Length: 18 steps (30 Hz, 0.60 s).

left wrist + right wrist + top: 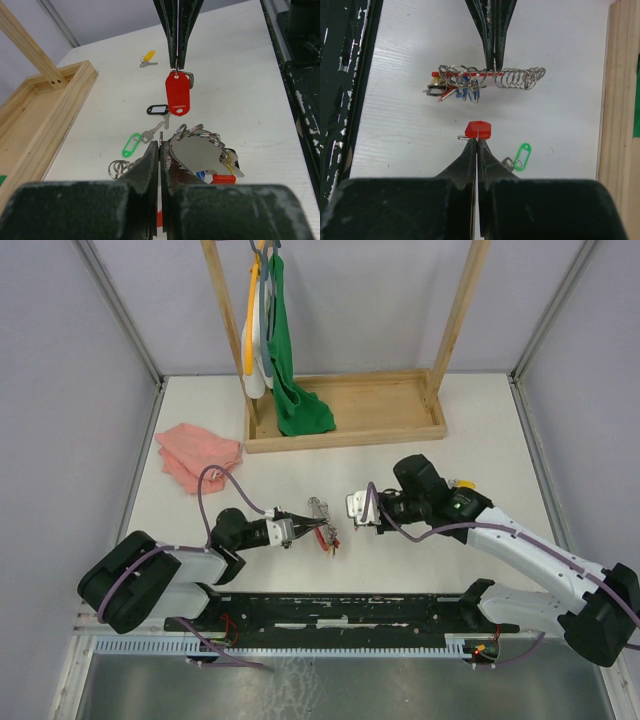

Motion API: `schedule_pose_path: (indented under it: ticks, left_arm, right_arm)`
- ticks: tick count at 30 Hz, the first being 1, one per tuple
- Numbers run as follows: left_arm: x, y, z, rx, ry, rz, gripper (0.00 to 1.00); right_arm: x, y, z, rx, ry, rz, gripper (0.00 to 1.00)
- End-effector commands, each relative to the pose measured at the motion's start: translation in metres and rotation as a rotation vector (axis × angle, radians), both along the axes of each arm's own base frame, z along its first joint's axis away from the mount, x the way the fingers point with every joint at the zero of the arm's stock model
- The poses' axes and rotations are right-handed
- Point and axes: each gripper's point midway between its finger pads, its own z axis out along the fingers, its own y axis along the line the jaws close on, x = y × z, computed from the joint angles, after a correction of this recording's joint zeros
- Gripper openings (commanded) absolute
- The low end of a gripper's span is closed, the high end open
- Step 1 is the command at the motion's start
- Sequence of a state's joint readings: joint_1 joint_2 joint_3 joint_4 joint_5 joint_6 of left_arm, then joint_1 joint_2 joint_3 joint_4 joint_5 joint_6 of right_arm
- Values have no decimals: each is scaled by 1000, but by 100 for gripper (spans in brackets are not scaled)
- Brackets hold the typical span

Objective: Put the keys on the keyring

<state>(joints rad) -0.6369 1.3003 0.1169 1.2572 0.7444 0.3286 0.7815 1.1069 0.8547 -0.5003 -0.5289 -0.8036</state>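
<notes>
right claw [477,141] holds red key [178,95], left claw [160,145] keyring [465,74]

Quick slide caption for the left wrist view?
Left gripper pinches the keyring; right gripper holds a red-tagged key just beyond.

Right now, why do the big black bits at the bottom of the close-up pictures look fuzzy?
Left wrist view: the left tool sits too near the lens, so it blurs, while the red-tagged silver metal key is sharp. Right wrist view: same for the right tool; the thin red-and-grey keyring is crisp.
</notes>
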Motion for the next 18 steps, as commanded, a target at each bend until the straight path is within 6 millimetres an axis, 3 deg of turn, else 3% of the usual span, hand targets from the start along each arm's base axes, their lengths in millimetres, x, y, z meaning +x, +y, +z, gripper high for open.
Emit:
schedule_pose_path:
  ticks: [1,12,18]
  left_arm:
    - [2,-6,15,-11,-116,-23,3]
    - [3,-9,1,-7,-54,-13,3]
    - [2,-10,0,-51,-16,-9,3]
  right_arm:
    - [8,21,16,29,-129,65,1]
    - [16,34,-22,-67,-154,55,1]
    - [16,40,-32,-55,-135,44,1]
